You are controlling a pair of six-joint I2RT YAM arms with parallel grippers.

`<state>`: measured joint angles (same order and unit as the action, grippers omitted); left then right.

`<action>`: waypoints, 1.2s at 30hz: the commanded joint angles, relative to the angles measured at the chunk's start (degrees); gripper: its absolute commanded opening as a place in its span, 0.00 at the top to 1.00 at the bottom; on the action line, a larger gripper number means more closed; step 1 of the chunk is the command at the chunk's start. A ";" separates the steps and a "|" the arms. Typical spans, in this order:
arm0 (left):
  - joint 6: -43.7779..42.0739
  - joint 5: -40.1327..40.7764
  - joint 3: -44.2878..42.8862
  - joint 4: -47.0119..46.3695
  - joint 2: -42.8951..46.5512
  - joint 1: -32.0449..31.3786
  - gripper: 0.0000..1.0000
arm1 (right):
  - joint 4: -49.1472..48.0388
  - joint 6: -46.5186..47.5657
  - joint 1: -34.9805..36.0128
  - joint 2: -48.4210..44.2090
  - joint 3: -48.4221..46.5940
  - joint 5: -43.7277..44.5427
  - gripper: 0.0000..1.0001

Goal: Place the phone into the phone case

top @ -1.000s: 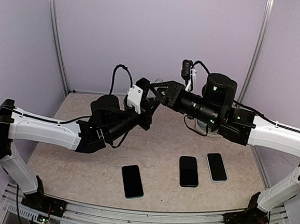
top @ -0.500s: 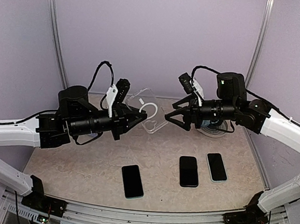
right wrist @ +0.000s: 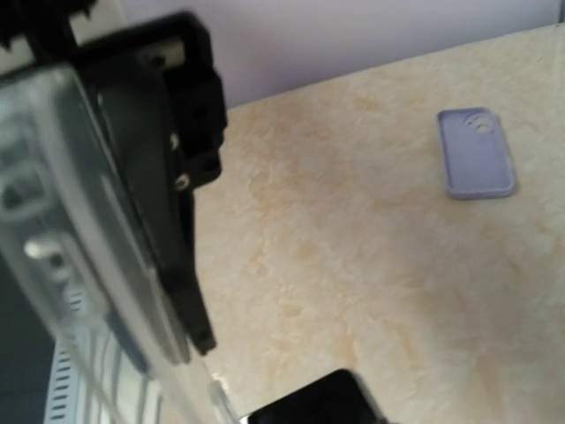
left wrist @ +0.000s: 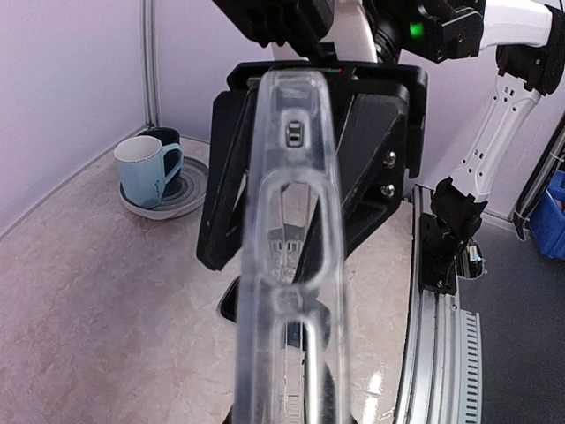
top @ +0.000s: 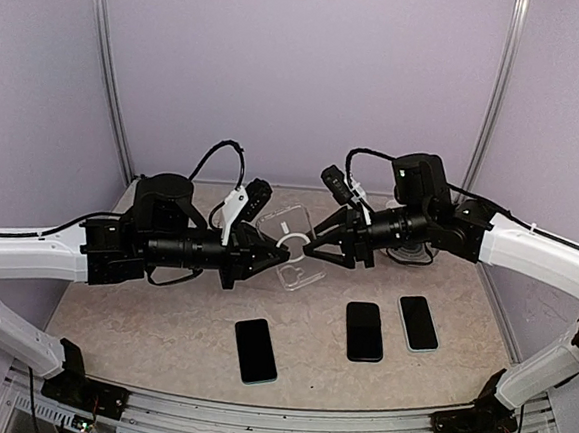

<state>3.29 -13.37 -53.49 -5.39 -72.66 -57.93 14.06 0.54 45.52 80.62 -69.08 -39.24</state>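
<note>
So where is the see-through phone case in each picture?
Top view: clear case, mid-air, centre.
Left wrist: edge-on, filling the middle.
Right wrist: blurred, along the left edge.
Shared landmark: the beige table under it.

1. A robot lab's test booth: plain lilac walls [top: 301, 67] close in the back and both sides of the top view.
2. Metal posts [top: 106, 62] rise at the upper left and upper right, framing the booth.
3. Two white-and-black arms, left [top: 36, 257] and right [top: 542, 251], are mounted at the bottom corners by a metal rail [top: 274, 418] along the bottom edge.
4. A stone-patterned table [top: 141, 315] holds three phones [top: 364, 331] laid out in a row, lower middle.
5. In the left wrist view, a mug [left wrist: 141, 172] sits on a saucer [left wrist: 181, 199] at left, and a blue bin [left wrist: 546, 212] stands at the right edge.
</note>
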 commanded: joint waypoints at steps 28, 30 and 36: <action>19.47 -0.48 14.30 -41.54 3.18 -1.28 1.00 | -30.52 -17.15 2.97 -10.90 15.59 -1.15 1.00; 17.27 -0.75 13.20 -37.38 3.22 -1.09 0.52 | -22.62 -13.29 1.92 -11.73 13.70 -0.68 1.00; -2.52 18.05 4.47 -3.48 8.14 -1.82 0.01 | 24.21 14.64 0.44 -9.23 0.11 28.21 1.00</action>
<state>14.55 -7.27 -43.11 -29.80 -68.25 -59.02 7.75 -3.33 46.30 70.43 -61.84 -32.01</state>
